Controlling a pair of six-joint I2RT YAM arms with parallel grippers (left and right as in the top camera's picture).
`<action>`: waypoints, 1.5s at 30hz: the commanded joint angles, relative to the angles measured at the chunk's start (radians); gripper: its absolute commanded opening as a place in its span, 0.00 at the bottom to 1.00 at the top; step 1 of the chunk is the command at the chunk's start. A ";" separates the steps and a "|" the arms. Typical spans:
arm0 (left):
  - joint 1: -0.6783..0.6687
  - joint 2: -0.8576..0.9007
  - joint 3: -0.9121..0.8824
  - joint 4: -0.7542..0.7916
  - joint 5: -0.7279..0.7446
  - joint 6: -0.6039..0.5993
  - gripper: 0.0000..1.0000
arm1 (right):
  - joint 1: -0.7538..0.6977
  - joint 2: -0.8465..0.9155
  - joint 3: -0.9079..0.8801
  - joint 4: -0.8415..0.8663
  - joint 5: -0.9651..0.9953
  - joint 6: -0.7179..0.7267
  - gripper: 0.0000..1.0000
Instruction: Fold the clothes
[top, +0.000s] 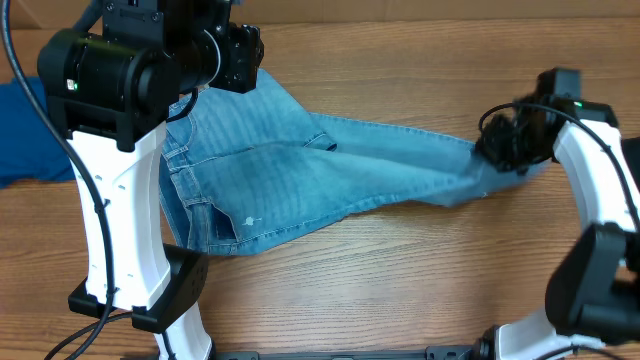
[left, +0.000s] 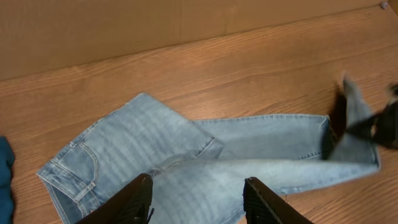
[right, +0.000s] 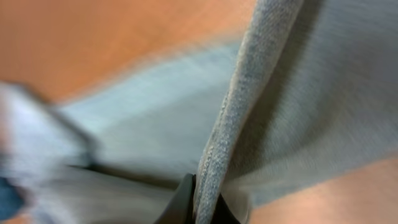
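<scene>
Jeans (top: 300, 180) pinched at the leg end, ready to fold over
Best to carry that end low and straight toward the waistband, legs stacked. The jeans lie across the table (top: 400, 290), waist below the left gripper (left: 198, 190), which hovers agape and empty. The legs run right into the right gripper (top: 497, 148), clamped on them.

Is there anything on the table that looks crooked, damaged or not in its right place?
Nothing looks damaged or spilled. The jeans lie askew: one leg slants across the other, and the cloth is bunched at the hems where the right gripper pinches it. A blue garment lies crumpled at the far left.
</scene>
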 joint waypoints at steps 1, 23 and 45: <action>-0.001 -0.024 0.010 -0.001 0.011 0.001 0.51 | -0.004 -0.168 0.011 0.132 -0.146 0.040 0.04; -0.001 -0.024 0.010 -0.001 0.019 0.001 0.53 | -0.144 -0.264 -0.147 -0.088 0.320 -0.093 0.34; -0.169 -0.062 -0.020 -0.001 -0.095 0.003 0.54 | -0.020 -0.001 -0.147 0.022 0.369 -0.040 0.04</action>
